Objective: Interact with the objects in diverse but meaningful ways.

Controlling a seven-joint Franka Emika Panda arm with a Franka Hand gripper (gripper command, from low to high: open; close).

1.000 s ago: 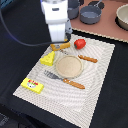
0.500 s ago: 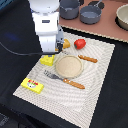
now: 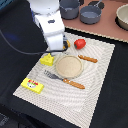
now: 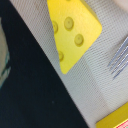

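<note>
Since half a second ago we've swung the arm (image 3: 50, 22) lower and toward the exterior view's left, so it now hangs right over the cheese (image 3: 47, 60), which sits on the mat (image 3: 100, 75) just beside the plate (image 3: 68, 66). Can't tell how open the gripper is from either view. Smaller stuff: the box (image 3: 32, 85) at the mat's near corner, the fork (image 3: 64, 80) by the plate, the fruit (image 3: 79, 43) farther back.

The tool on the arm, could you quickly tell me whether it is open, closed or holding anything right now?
Tool: cannot be told. The arm's body hides it in the exterior view, above the cheese wedge, and the wrist view doesn't settle it.
</note>
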